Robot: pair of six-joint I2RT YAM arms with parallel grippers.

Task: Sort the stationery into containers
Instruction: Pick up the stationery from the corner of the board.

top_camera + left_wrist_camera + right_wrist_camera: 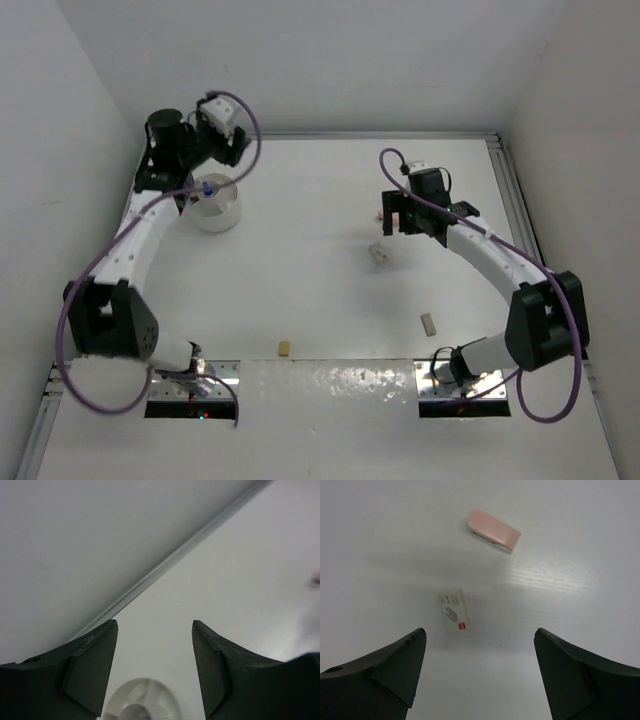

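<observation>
The white bowl (pixel 216 207) stands at the far left with a small blue-capped item (pixel 208 187) in it. My left gripper (pixel 232 152) is open and empty, held just beyond the bowl. In the left wrist view the bowl's rim (pixel 162 692) shows below the open left gripper (pixel 155 622). My right gripper (pixel 400 222) is open and empty over the table's right middle. In the right wrist view a white block with a red mark (pixel 454 611) and a pink eraser (pixel 494 531) lie ahead of the right gripper (pixel 480 630). The white block (pixel 379 253) lies flat.
A tan block (pixel 428 323) lies near the right arm's base. Another tan block (pixel 284 348) lies at the front middle. White walls close the table at the back and both sides. Purple cables loop off both arms.
</observation>
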